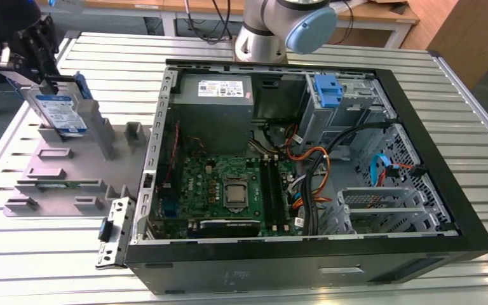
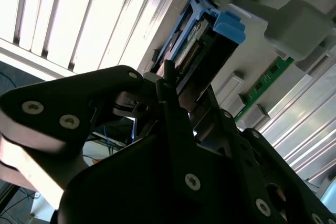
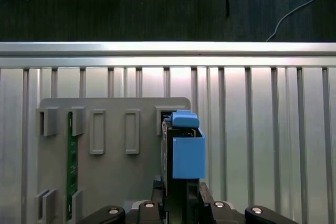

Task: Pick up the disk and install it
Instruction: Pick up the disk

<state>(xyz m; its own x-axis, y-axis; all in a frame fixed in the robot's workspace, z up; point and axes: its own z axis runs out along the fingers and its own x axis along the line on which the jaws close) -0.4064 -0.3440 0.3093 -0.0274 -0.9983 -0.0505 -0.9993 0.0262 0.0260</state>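
Note:
The disk [image 1: 61, 114] stands upright on its edge at the far corner of the grey holder tray [image 1: 58, 171], on the exterior view's left. Its white-and-blue label faces the camera and a blue rail runs along its side. My gripper [image 1: 51, 86] comes down on it from above and is shut on the disk. In the first wrist view the disk [image 3: 181, 150] shows edge-on with its blue tab, between my fingers [image 3: 157, 203]. The second wrist view looks along the gripper [image 2: 184, 85] to the disk's [image 2: 210, 38] connector end.
The open computer case [image 1: 312, 254] lies on the slatted metal table, with motherboard [image 1: 227, 187], power supply [image 1: 218, 95], cables and a drive bay with a blue bracket [image 1: 329, 92]. A green memory stick [image 1: 58, 185] sits in the tray. The table edge [image 3: 168, 48] runs just beyond the tray.

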